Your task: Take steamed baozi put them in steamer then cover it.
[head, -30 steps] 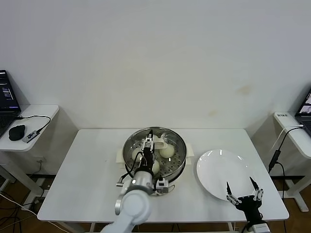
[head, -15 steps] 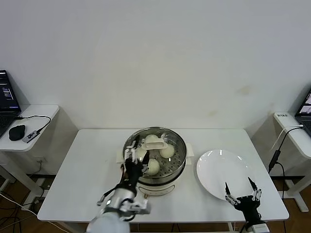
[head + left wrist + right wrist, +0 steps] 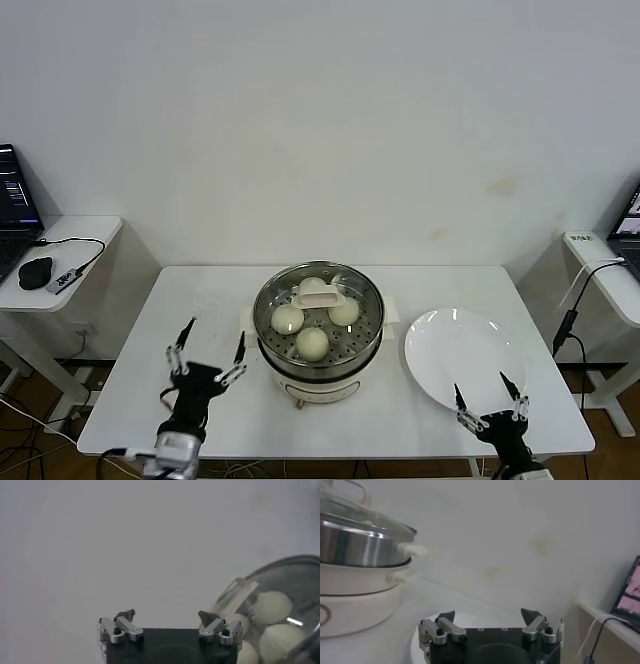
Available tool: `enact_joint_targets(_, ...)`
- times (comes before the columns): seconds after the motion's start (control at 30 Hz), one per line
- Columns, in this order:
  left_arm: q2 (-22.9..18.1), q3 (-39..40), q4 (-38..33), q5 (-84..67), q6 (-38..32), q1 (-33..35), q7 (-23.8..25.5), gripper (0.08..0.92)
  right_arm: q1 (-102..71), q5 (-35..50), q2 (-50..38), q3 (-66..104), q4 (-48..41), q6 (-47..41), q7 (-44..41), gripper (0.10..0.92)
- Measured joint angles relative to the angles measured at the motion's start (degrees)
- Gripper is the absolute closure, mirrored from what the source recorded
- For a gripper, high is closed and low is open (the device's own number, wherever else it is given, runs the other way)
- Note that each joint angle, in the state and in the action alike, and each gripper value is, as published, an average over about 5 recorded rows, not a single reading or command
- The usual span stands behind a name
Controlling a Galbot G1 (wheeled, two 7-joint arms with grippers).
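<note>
The steamer stands at the table's middle on its white base. The glass cover with its cream handle sits on the pot. Through the glass I see several baozi on the tray. My left gripper is open and empty, raised at the table's front left, apart from the steamer. In the left wrist view the cover and baozi show beside it. My right gripper is open and empty at the front right, by the plate; in the right wrist view the steamer stands at the left.
An empty white plate lies right of the steamer. Side desks hold a laptop and mouse at the left and a cable at the right. The table edge runs close in front of both grippers.
My left gripper has let go of the cover's handle and drawn back from over the steamer to the table's front left, its fingers open. The right gripper sank slightly.
</note>
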Motion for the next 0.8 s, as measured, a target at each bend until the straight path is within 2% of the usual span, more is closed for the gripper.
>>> enact_joint_targets(0.33,-2.99,-2.29,3.42,-13.98,-7.69,8.12,-1.15,0.177,-3.35,8.89,-5.76,-3.19,-0.8,2.2,2.1,0.203)
enact_joint_targets(0.8,-5.55,-2.82,5.21,-16.95,-11.21,13.28,-0.28,0.177,-5.9,14.76,-9.1,-7.2,0.81,0.3,3.08,0.203)
